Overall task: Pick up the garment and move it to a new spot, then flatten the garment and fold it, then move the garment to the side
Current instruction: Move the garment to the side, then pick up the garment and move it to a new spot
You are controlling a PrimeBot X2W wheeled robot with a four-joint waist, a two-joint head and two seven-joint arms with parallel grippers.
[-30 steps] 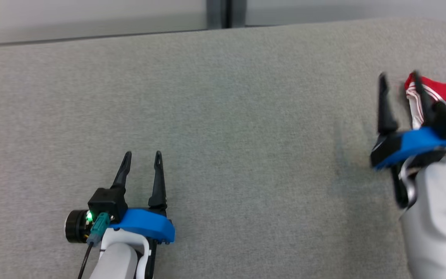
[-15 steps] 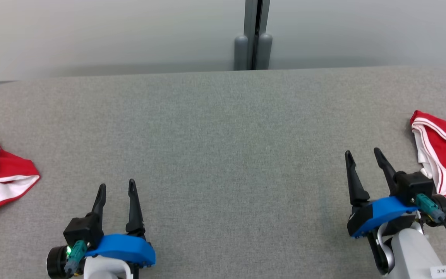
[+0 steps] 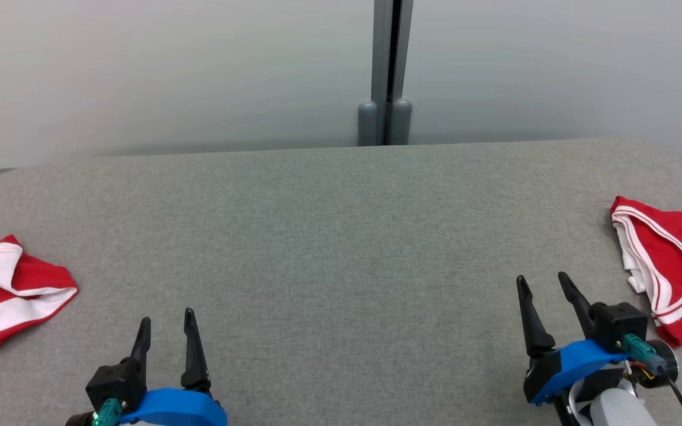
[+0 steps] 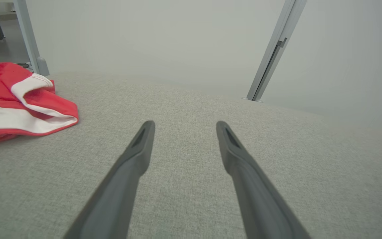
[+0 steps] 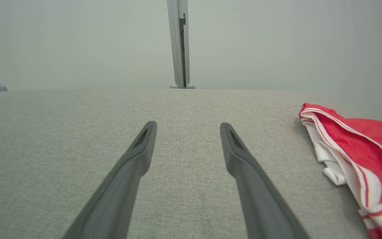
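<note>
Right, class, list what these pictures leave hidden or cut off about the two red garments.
left garment: head view and left wrist view, left edge cuts it off.
right garment: head view, right edge cuts it; right wrist view, lower right corner does.
Both lie bunched, so folds hide their type.

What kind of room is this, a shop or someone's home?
Probably a lab or office test area, not a home: a grey fabric-covered table, plain pale partition panels joined by a metal post behind it, and red-and-white clothing at its ends, left garment and right garment.
</note>
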